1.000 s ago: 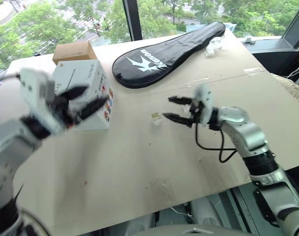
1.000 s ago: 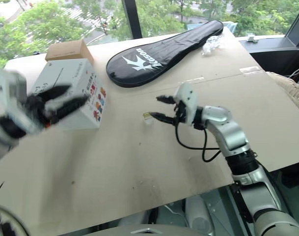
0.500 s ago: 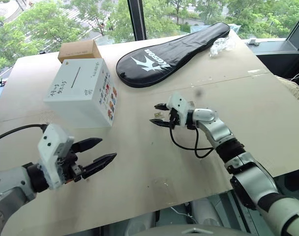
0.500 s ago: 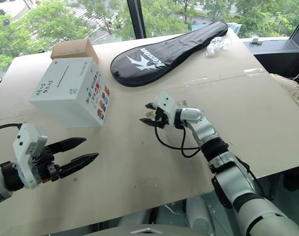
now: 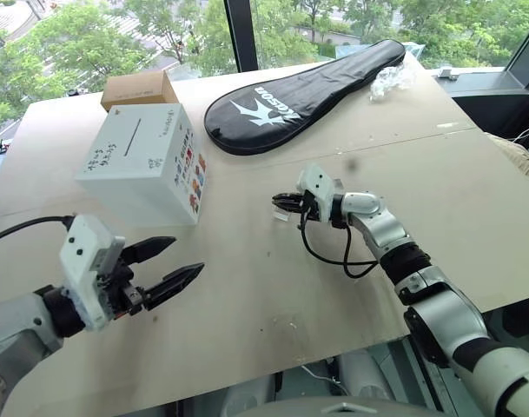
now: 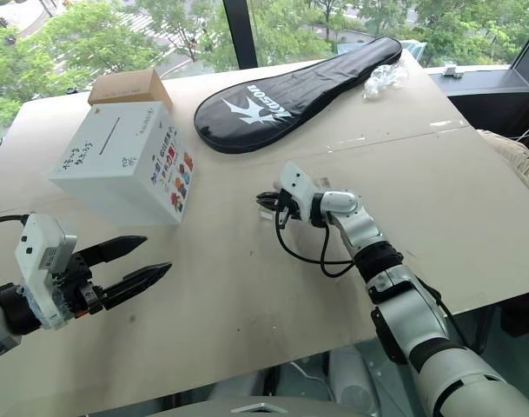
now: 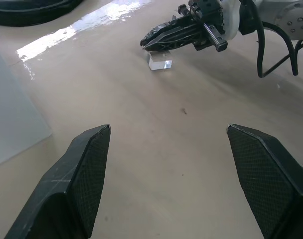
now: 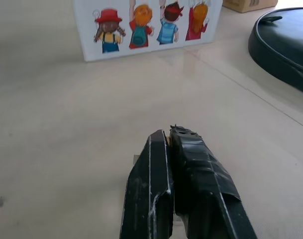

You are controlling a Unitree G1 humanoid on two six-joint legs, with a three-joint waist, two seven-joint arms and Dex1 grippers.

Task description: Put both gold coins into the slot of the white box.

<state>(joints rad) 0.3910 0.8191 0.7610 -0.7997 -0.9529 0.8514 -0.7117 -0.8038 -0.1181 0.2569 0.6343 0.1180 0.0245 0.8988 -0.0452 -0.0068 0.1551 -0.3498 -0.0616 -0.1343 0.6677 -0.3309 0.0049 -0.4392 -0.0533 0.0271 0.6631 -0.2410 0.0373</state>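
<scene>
A small clear block stands on the table in the middle. My right gripper (image 5: 280, 202) is shut with its tips right over the block; the gold coin is held between the tips, and I can see only a sliver of it between them. In the right wrist view the two fingers (image 8: 163, 164) are pressed together. The white box (image 5: 142, 161) stands at the far left, its dark slot (image 5: 134, 136) on top and little pictures on the side facing my right gripper. My left gripper (image 5: 188, 257) hovers open and empty near the table's front left, well short of the box.
A black racket bag (image 5: 299, 87) lies across the back of the table. A brown cardboard box (image 5: 138, 87) sits behind the white box. A wad of clear plastic wrap (image 5: 390, 80) is at the far right corner. A black cable (image 5: 333, 256) loops under my right wrist.
My right gripper moved left onto the coin, then its open fingers closed. My left arm dropped from in front of the white box toward the near edge, still open.
</scene>
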